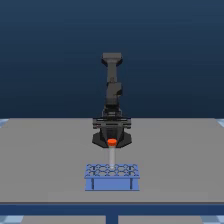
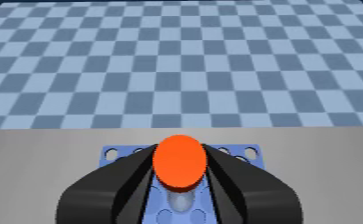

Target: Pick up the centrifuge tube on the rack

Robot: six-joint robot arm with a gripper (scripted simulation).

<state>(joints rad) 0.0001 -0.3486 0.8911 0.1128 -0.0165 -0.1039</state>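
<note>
A flat grey table [image 1: 45, 160] spreads below the end effector and out to both sides of it, plain and matte, with a dark front edge [image 1: 112, 206] nearest the exterior camera. Behind the end effector rises a deep blue backdrop [image 1: 50, 50], darker toward the bottom. In the wrist view, a floor [image 2: 181, 65] of pale and darker blue checks stretches beyond the table's far edge. Light is even, without hard shadows.

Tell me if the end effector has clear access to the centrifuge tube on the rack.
Probably yes. The end effector is already at the orange cap of the centrifuge tube, with a dark finger on each side of it in the wrist view. Nothing else stands near the rack. Whether the fingers grip it, I cannot tell.
</note>
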